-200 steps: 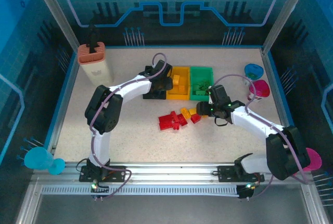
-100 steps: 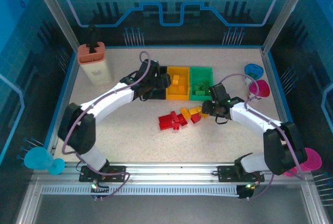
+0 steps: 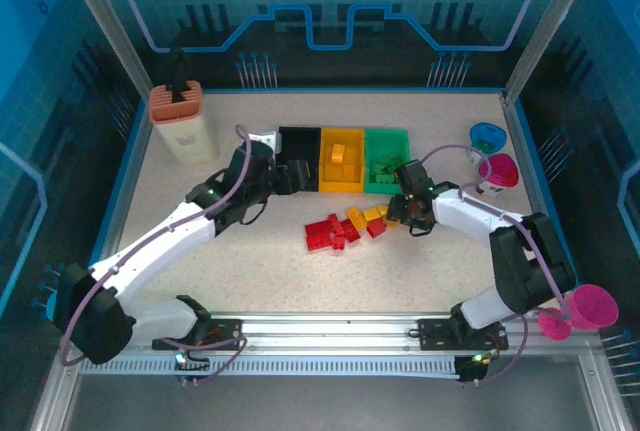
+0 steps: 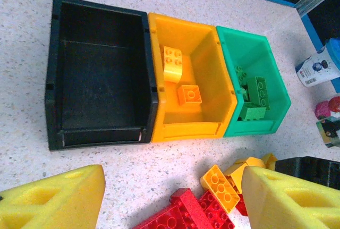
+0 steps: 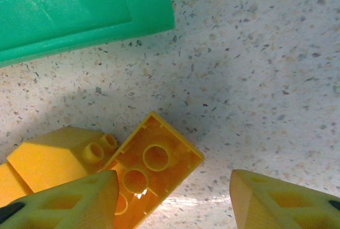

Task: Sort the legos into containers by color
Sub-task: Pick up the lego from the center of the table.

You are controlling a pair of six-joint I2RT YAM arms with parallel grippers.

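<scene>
Yellow brick [image 5: 151,168] lies underside-up on the table near the green bin [image 5: 79,11], touching another yellow piece [image 5: 48,160]. Right gripper [image 5: 172,189] is spread and straddles it, nothing pinched, and one pad [image 5: 69,202] overlaps the brick's edge. Risk: an off-centre close could twist or flick the brick, or drag the neighbour along. Left gripper [image 4: 172,186] is spread and empty, facing the black bin [image 4: 50,107] and yellow bin [image 4: 186,132], with red legos [image 4: 186,213] on the table well below.

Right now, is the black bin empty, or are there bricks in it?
Empty. The left wrist view looks into the black bin and shows only its bare floor; the yellow bin and green bin hold bricks.
</scene>
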